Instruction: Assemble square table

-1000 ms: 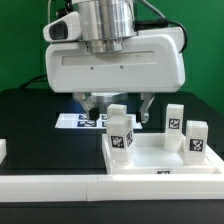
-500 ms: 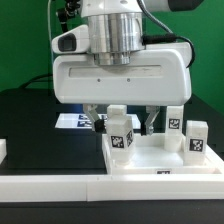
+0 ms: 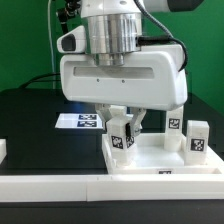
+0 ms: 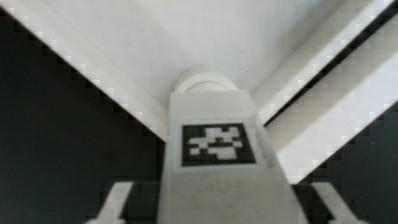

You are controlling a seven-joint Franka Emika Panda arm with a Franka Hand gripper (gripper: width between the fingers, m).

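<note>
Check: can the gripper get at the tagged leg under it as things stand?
Probably yes. The gripper already straddles the leg, a finger on each side, nothing between. The pads already touch it.

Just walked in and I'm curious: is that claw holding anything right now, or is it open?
Claw: closed on a white block leg, one finger on each side; whether it already grips firmly cannot be told.

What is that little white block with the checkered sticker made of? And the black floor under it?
The leg looks like smooth white plastic, with a matte, even surface and a printed tag. The black table looks like dull cloth or a mat; I can't tell which.
</note>
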